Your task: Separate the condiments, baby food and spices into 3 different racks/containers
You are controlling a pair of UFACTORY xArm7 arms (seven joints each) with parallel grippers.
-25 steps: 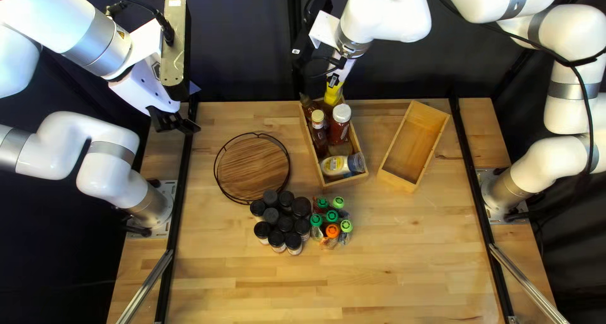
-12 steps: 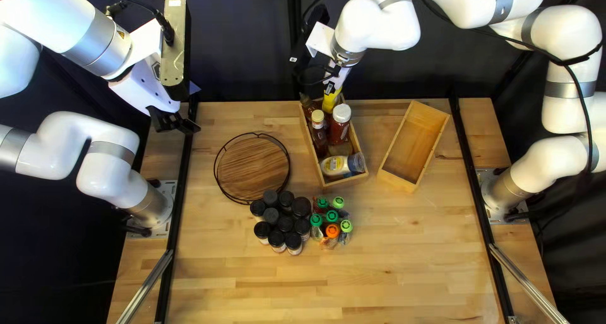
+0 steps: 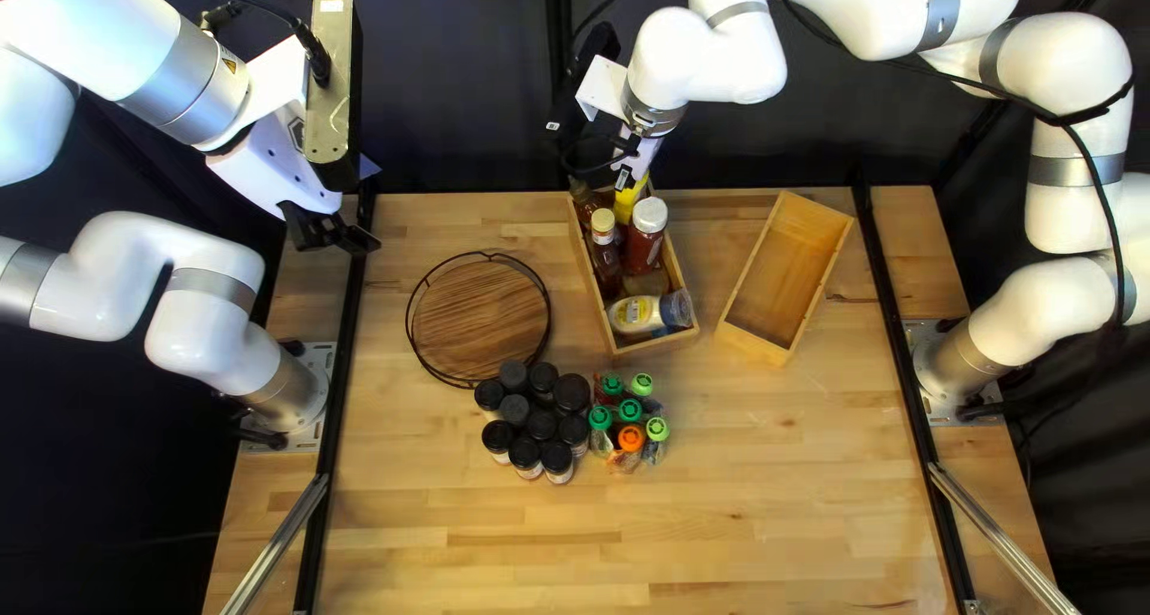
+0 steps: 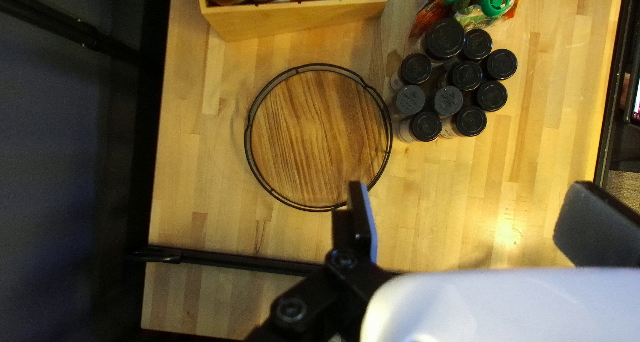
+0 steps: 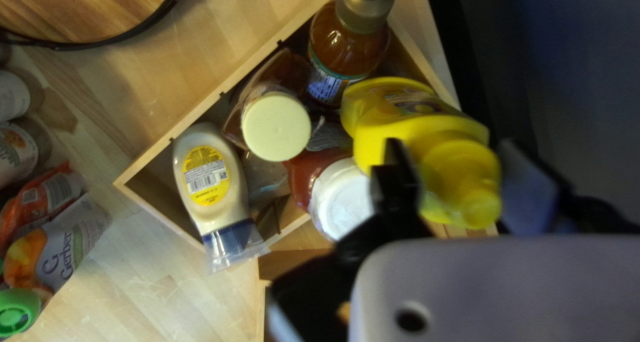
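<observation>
At the bench (image 3: 743, 507), releasing a likely slick, squeezable mustard bottle (image 5: 383, 125) from right hand (image 5: 453, 142), best gripped below the cap (image 5: 467, 165)!

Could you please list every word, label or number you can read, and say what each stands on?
"G": on the pale pouch.
"Gerber": on that same pouch.
Too small or blurred to read: the labels on the white bottle, yellow bottle and amber bottle, and the marks on the black lids.
</observation>
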